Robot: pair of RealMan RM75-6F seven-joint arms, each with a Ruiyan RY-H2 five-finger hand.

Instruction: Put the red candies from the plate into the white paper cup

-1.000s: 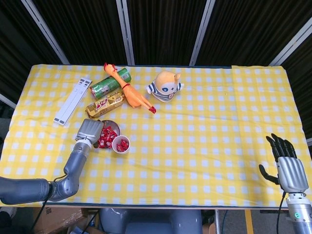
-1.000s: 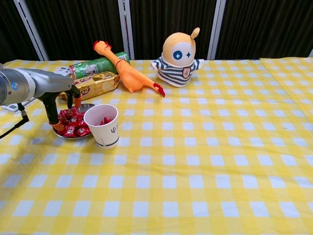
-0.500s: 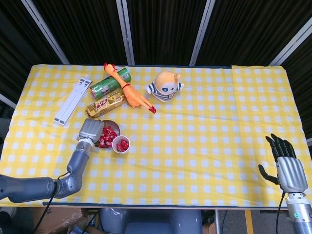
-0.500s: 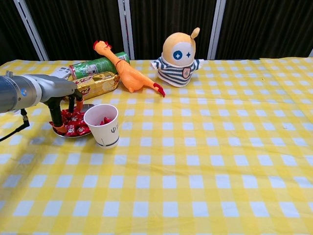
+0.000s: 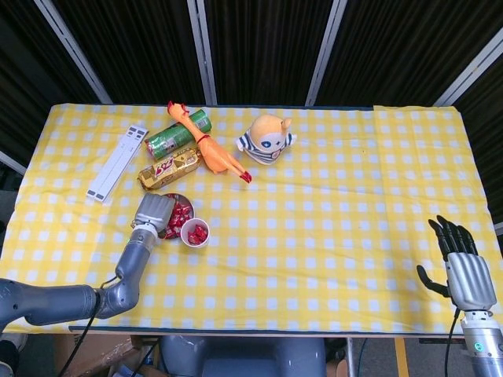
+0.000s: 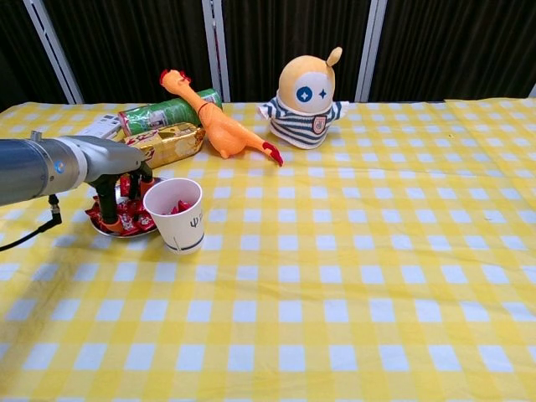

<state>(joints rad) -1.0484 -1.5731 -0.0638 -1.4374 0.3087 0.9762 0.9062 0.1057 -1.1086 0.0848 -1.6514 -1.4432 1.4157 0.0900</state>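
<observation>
From the head view: left hand (image 5: 153, 213) lowered over the plate (image 5: 182, 199), back of the hand up, fingers pointing down into the red candies (image 5: 180, 215); grip hidden, so cannot tell whether anything is pinched. White paper cup (image 5: 195, 233) upright, touching the plate's near right edge, with a few red candies already inside. Right hand (image 5: 462, 269) well apart at the near right corner of the table (image 5: 354, 204), fingers spread, holding nothing. Beyond the plate: gold snack bag (image 5: 167, 170), green can (image 5: 178, 133) on its side, rubber chicken (image 5: 206, 147) lying across it, striped doll (image 5: 266, 139) to the right, white strip (image 5: 117, 160) on the far left.

From the chest view: left hand (image 6: 124, 178) reaching in from the left, dark fingers (image 6: 107, 209) with orange tips down among the candies (image 6: 132, 217) on the plate (image 6: 126, 234). Cup (image 6: 177, 214) just right of the hand, red wrappers showing over its rim. Whether a candy is held, still unclear here. Chicken (image 6: 216, 121), can (image 6: 159, 114), snack bag (image 6: 165, 143) and doll (image 6: 305, 99) behind. Right hand outside this view.
</observation>
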